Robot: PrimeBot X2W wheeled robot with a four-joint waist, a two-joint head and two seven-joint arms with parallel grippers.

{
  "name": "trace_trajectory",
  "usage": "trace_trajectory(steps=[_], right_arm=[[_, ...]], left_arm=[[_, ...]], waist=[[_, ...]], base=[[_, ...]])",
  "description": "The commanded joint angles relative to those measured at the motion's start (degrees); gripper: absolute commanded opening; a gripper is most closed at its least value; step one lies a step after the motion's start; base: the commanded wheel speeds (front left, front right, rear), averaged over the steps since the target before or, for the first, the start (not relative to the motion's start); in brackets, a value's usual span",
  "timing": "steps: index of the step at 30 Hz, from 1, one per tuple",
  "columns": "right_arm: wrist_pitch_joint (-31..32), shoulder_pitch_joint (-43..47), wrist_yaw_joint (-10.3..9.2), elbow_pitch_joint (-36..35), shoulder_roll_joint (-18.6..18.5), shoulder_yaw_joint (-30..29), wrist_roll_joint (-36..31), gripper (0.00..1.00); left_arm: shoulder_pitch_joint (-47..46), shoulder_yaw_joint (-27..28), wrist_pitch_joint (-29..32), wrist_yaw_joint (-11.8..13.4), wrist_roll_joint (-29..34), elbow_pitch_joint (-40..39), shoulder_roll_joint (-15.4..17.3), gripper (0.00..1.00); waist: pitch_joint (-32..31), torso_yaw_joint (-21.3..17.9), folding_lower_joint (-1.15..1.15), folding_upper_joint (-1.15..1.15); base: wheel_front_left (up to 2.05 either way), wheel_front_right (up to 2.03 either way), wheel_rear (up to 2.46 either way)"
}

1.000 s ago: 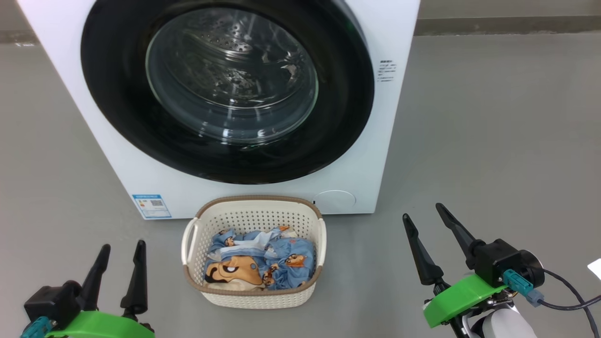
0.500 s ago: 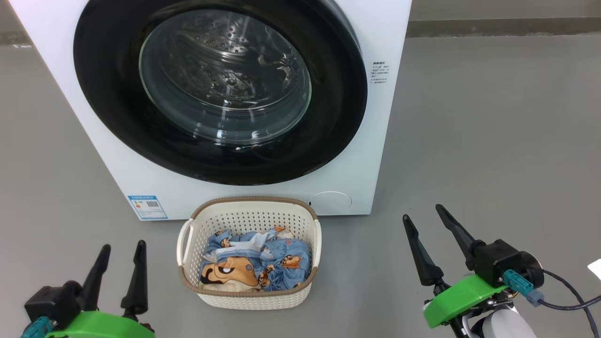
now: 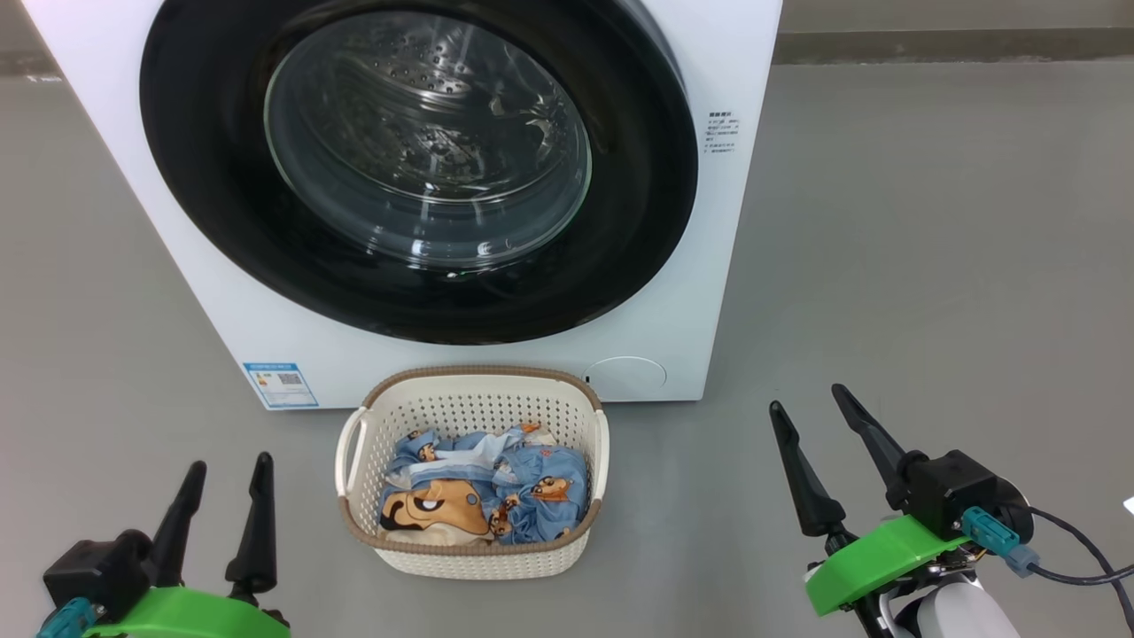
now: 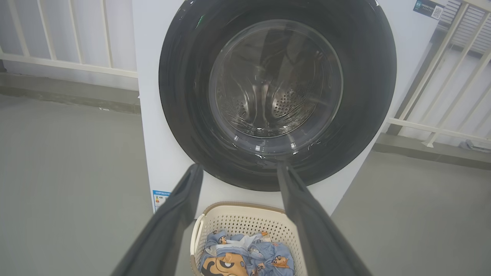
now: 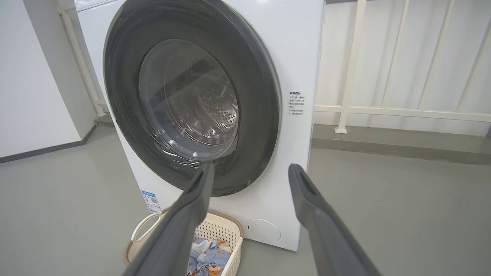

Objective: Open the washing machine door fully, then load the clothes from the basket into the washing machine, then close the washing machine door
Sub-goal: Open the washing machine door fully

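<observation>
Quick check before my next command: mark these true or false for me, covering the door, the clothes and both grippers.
1. The washing machine door is swung wide open. False: it lies over the front of the washing machine.
2. The clothes lie in the basket. True.
3. The left gripper grips a garment. False: its jaws are open and empty.
4. The right gripper has open, empty jaws. True.

Bright diffuse light; shadows soft. Glare streaks on washing machine door (image 3: 416, 168) glass. Head view sharp. Wrist views: railing (image 5: 353, 65) splays toward edges; left pincer fingers (image 4: 168, 226) soft-focus.
</observation>
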Motion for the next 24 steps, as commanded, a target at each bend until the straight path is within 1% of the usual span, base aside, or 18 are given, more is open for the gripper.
trace_trajectory(steps=[1,11,19,24], right_arm=[[-0.7,-1.4,0.09,-1.2,0.2,1.1,0.5,1.0],[-0.7,-4.1,0.09,-0.6,0.2,-0.8,3.3,1.0],[-0.7,-9.0,0.09,0.0,0.2,-2.6,3.1,1.0],[-0.7,-12.7,0.09,1.0,0.2,-5.2,4.0,1.0]], left_arm=[[-2.0,2.4,-0.6,-0.2,0.2,-1.3,1.5,1.0],[-2.3,1.9,-0.6,-0.2,0.1,-1.4,2.8,1.0],[-3.4,1.8,-0.6,-0.2,0.2,-1.8,3.8,1.0],[-4.4,2.7,-0.6,-0.1,0.6,-2.0,4.1,1.0]], waist=[[0.2,0.1,0.0,0.0],[1.6,0.8,0.0,0.0],[4.4,1.5,0.0,0.0],[6.9,2.3,0.0,0.0]], base=[[0.0,0.0,0.0],[0.0,0.0,0.0],[0.0,0.0,0.0],[0.0,0.0,0.0]])
